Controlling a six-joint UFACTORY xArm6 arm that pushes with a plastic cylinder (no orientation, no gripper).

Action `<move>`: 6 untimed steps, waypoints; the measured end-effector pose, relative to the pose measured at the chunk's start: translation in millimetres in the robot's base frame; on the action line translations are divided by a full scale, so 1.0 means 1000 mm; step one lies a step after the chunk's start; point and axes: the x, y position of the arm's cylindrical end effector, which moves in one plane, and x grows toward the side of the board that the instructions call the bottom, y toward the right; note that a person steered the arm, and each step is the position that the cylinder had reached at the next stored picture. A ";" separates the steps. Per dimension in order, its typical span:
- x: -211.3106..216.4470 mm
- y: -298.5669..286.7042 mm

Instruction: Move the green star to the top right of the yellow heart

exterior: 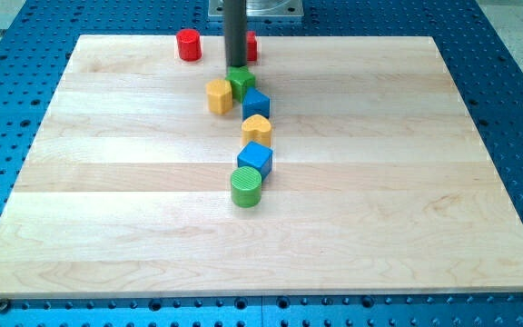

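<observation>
The green star lies near the board's top centre, between a yellow block on its left and a blue block at its lower right. The yellow heart lies below them, just under the blue block. My tip stands at the green star's top edge, touching or almost touching it. The rod rises straight up out of the view's top.
A red cylinder sits at the board's top left of centre, and another red block peeks out right of the rod. A blue cube and a green cylinder lie below the heart. The wooden board rests on a blue perforated table.
</observation>
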 end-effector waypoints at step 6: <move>0.053 0.098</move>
